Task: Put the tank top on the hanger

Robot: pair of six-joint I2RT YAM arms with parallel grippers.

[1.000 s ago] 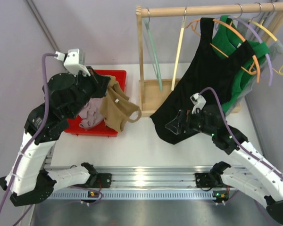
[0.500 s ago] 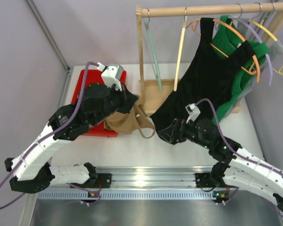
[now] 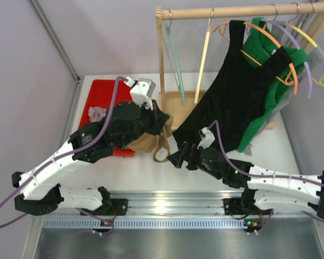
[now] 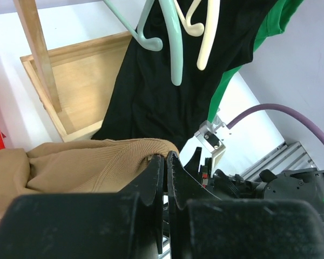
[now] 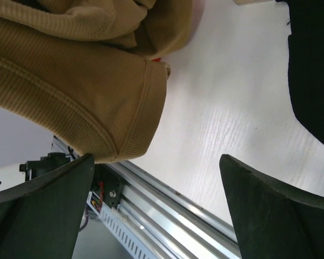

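The tan-brown tank top point(image 3: 150, 142) hangs bunched from my left gripper point(image 3: 166, 122), which is shut on its upper edge just left of the rack's wooden base. In the left wrist view the jaws point(image 4: 166, 157) pinch a fold of the tank top point(image 4: 81, 167). My right gripper point(image 3: 178, 157) is open and empty, just right of the top's hanging strap loop. In the right wrist view the top's ribbed hem point(image 5: 81, 102) hangs above the left finger point(image 5: 43, 210) of the right gripper point(image 5: 156, 183). The cream-white hanger point(image 3: 203, 59) hangs bare on the rod, and shows in the left wrist view point(image 4: 209, 38).
A pale green hanger point(image 3: 175, 59) hangs left of the cream one. A large black garment point(image 3: 232, 91) on an orange hanger point(image 3: 270, 40) and a green garment point(image 3: 270, 91) fill the rack's right. A red tray point(image 3: 100, 94) holds a mauve-grey cloth point(image 3: 97, 114). The wooden rack base point(image 3: 186, 100) stands behind.
My left gripper has carried the tank top right, from over the red tray to the rack's base. My right gripper has moved left, from in front of the black garment, to beside the top.
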